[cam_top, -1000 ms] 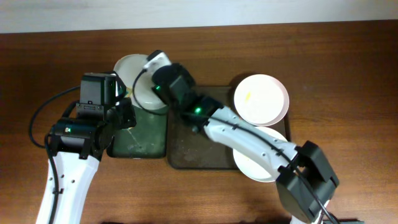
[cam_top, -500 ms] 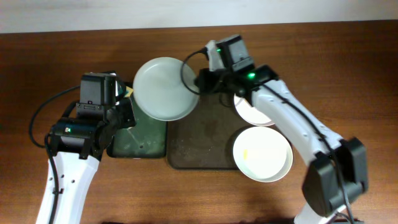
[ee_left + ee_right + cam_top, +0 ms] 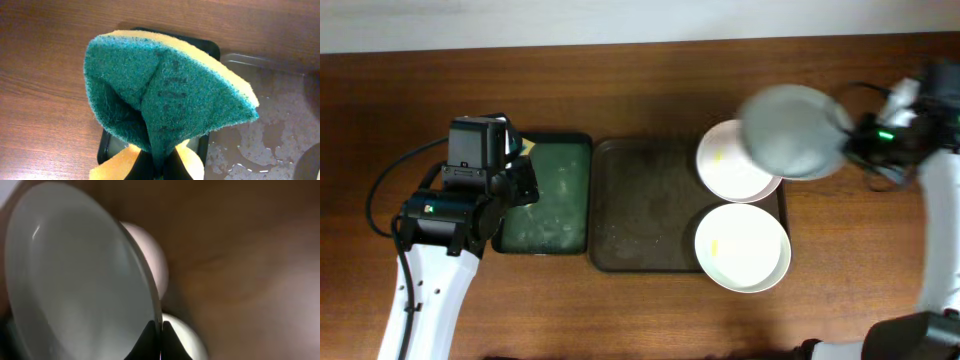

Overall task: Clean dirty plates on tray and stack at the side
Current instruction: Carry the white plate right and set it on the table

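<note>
— How do the trays sit?
— Side by side on the table (image 3: 640, 80), with the narrow tray (image 3: 555, 195) left of the wide tray (image 3: 645, 210).
— And the plates?
— Two are on the wide tray's right end, the far plate (image 3: 720, 170) behind the near plate (image 3: 742, 247). The third plate (image 3: 790, 130) is up in the air (overlapping the far one's right side). A sponge (image 3: 160, 95) hangs over the narrow tray.

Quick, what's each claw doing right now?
Left gripper: shut on the green-and-yellow folded sponge.
Right gripper: shut on the rim of the round white plate.

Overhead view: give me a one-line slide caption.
Right gripper holds a plate above two yellow-smeared plates at the brown tray's right end; left gripper holds a sponge.
</note>
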### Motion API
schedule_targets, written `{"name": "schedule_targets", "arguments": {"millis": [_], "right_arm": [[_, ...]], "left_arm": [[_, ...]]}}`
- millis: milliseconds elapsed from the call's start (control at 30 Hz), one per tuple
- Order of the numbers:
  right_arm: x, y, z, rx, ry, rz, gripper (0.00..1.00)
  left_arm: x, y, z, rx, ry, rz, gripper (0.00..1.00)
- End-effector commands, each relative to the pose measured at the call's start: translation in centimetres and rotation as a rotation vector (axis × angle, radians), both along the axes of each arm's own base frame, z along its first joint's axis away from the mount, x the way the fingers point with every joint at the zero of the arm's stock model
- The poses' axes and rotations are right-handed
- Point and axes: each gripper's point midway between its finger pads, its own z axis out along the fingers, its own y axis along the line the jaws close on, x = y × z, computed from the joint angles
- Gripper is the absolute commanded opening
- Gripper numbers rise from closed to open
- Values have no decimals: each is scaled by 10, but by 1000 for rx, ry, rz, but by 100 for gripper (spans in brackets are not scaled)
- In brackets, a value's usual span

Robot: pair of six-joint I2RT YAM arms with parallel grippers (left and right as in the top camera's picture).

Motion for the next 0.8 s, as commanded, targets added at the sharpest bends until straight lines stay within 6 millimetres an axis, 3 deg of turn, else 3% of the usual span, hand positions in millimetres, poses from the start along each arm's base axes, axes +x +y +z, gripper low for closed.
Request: {"name": "schedule_targets", "arguments": {"millis": [0,67,167,333,433,567,700,767], "right_arm": [[-28,-61,-9,-34,50,-126,4],[-42,-81,-20,-18,86,-174,4],[-53,-92,-37,5,138,-207,4],[-66,-130,-63,-160,239,-330,4],[-65,-135,-83,-161,278,-331,4],[-73,-138,-128,-146,380,-351,4],[-67,-140,-154,-118,410,-344,4],[-64,-141,-157,-113,403,-342,22]], "left_arm": [[2,3,15,-3,-48,23,0],[2,3,15,-4,-49,23,0],[2,3,15,-4,-50,23,0],[2,3,15,-9,-50,24,0],[3,3,16,-9,-52,24,0],[3,3,16,-10,-56,24,0],[3,2,16,-10,-56,24,0],[3,3,16,-10,-57,24,0]]}}
